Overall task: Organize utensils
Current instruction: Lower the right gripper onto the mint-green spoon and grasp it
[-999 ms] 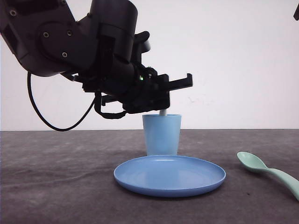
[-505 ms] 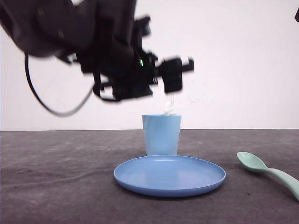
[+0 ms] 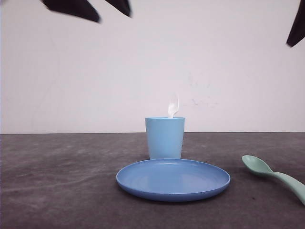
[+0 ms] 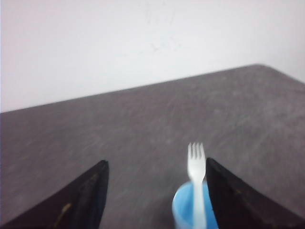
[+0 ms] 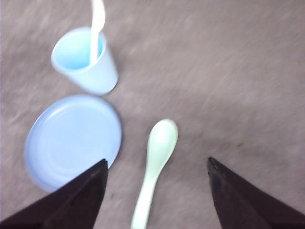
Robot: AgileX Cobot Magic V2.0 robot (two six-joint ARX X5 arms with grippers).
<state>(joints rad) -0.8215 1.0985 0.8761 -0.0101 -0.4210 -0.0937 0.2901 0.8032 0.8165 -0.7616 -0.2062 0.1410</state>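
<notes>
- Left jaws (image 4: 155,200) are spread wide and released, with nothing between them; they sit above the light blue plastic cup (image 4: 190,210).
- Right jaws (image 5: 157,200) are also parted and empty, above the bench (image 5: 238,71).
- The small white plastic fork (image 4: 196,181) stands in the cup, tines up, its head rising above the rim (image 3: 173,106).
- The cup (image 3: 165,137) stands upright just behind the round blue plastic plate (image 3: 173,179).
- The mint-green plastic spoon (image 3: 274,175) with an oval bowl lies on the dark grey bench (image 3: 57,181), to the plate's right, apart from it.
- In the right wrist view the spoon (image 5: 155,167) lies just beside the plate (image 5: 71,140), near the cup (image 5: 86,62).
</notes>
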